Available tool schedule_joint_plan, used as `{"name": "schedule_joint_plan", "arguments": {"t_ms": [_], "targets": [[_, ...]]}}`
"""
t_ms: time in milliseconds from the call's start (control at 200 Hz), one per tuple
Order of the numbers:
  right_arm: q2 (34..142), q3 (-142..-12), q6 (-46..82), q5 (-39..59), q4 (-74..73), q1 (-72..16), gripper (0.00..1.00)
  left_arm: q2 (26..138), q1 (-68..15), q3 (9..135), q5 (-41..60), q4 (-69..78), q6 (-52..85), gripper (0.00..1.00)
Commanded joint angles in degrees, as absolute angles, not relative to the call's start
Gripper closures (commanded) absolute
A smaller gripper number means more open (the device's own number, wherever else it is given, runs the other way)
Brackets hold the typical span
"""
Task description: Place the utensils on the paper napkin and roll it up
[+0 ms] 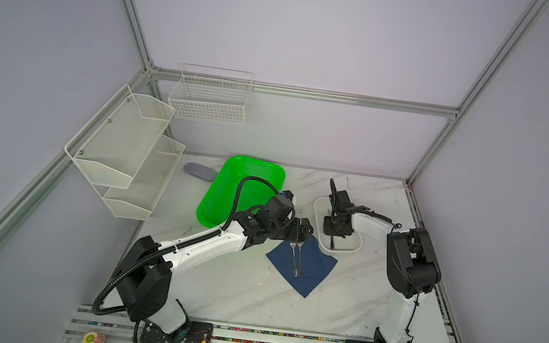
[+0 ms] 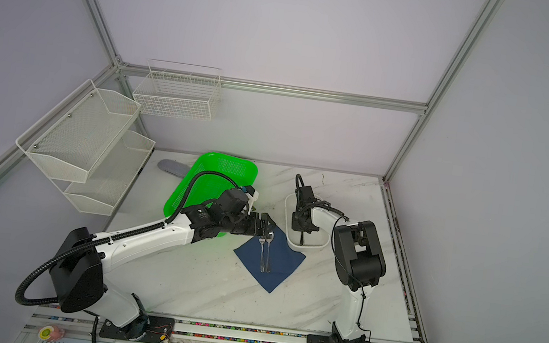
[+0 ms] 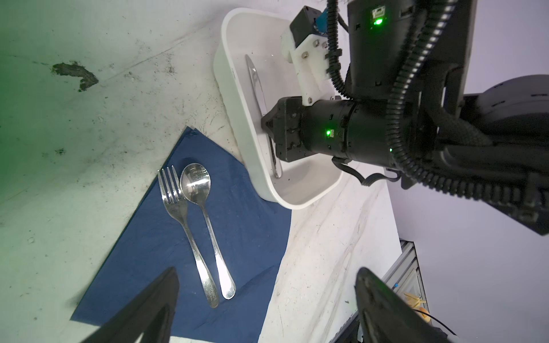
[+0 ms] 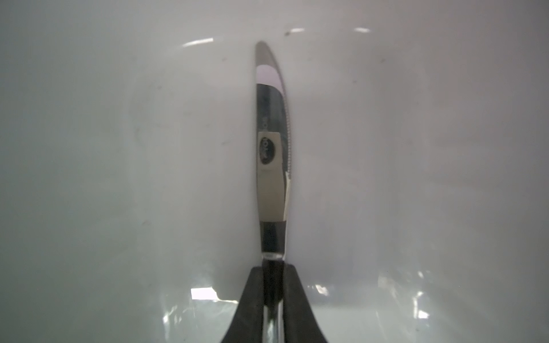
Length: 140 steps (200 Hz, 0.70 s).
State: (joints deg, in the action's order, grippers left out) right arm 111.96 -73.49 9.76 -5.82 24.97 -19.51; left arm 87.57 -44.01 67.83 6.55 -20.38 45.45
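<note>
My right tool (image 4: pixel 273 268) pinches the slim silver metal knife (image 4: pixel 271 148) inside the white rectangular tray (image 3: pixel 234 98), toward the desk's (image 1: pixel 232 293) right edge. My left tool (image 3: pixel 266 271) gapes empty above the navy paper napkin's (image 1: pixel 316 268) far corner. The shiny fork (image 3: pixel 178 208) and spoon (image 3: pixel 197 184) lie off-centre, fork tines at the napkin's left edge.

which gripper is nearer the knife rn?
Right. The right gripper is shut on the knife handle inside the tray. The left gripper hangs open over the napkin edge, beside the tray and clear of the knife.
</note>
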Motion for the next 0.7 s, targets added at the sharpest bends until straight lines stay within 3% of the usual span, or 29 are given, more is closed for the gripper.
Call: {"name": "schedule_joint_plan", "arguments": {"t_ms": [0,400,695], "targets": [[115.0,-71.2,6.6,-11.4,31.6,-16.0,0.89,85.8,-43.8,65.6,5.7,-18.4,45.5,0.08],[114.9,-71.1,3.5,-11.2,31.8,-7.3,0.91,85.3,-43.2,64.4,7.2,-18.0,44.4,0.08],[116.3,-72.8,4.2,3.4,31.1,-6.5,0.87,85.3,-42.4,63.2,8.5,-16.3,43.8,0.07]]}}
